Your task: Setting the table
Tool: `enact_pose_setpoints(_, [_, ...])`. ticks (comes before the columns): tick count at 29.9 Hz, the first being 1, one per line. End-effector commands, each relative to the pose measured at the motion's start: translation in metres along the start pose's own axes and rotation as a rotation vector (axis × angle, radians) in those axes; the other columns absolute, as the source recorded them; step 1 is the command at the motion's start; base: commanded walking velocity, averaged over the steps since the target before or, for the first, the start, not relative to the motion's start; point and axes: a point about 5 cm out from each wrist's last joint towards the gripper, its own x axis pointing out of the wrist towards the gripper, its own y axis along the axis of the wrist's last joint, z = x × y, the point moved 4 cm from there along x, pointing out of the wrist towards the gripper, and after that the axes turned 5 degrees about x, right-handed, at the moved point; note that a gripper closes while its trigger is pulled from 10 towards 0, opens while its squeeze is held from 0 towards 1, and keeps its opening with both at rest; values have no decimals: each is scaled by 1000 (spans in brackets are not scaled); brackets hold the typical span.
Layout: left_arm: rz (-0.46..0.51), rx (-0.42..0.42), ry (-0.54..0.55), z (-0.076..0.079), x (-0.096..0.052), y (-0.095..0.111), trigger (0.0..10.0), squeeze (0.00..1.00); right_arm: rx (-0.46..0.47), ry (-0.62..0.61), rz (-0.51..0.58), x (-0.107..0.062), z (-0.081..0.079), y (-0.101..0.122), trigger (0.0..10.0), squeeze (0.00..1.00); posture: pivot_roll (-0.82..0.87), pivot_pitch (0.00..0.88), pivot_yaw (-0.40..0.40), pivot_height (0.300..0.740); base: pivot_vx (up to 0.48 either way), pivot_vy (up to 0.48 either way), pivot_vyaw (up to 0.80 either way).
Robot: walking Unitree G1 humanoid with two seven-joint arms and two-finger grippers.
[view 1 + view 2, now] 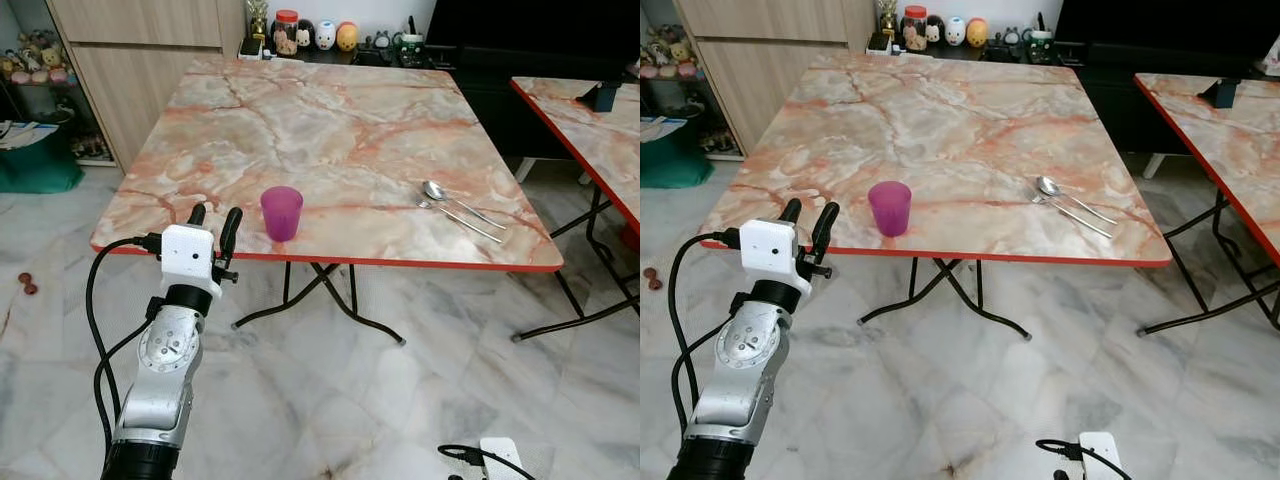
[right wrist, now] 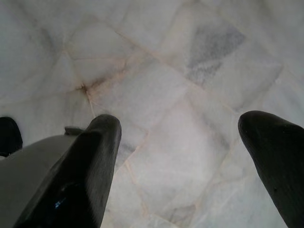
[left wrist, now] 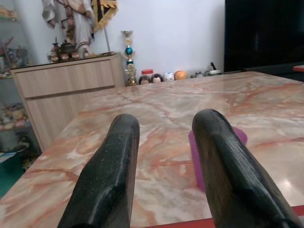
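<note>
A square folding table (image 1: pixel 330 120) with a marble-patterned top and a red edge is shown standing on a marble-tiled floor (image 1: pixel 400 400). A purple plastic cup (image 1: pixel 281 212) is seen upright near the table's front edge. A spoon (image 1: pixel 452 202) and a fork (image 1: pixel 458 220) are laid side by side toward the front right corner, well apart from the cup. The left gripper (image 1: pixel 214 222) is raised at the front edge, just left of the cup and not touching it; its two black fingers (image 3: pixel 111 175) are parted, with nothing held between them. The right gripper (image 2: pixel 190 156) is pointed down at the floor, its fingers spread wide and empty. A second table (image 1: pixel 590 120) is seen at the right.
</note>
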Motion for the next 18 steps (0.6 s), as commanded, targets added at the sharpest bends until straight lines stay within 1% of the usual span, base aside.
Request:
enact_pose_setpoints(1, [-2,-8,-2,-1,0,1,10000,0,-8,-2,9,0,2,1,10000,0,113,0,-75,740,0,0,0])
enact_pose_setpoints(14, [-8,-1,-16,1,-1,-1,10000,0,-24,-2,2,0,2,0,10000,0,116,0,-75,740,0,0,0])
enact_pose_setpoints(18, [-12,1,-12,1,0,-1,10000,0,-10,-9,10,0,3,1,10000,0,112,0,-74,740,255,0,0])
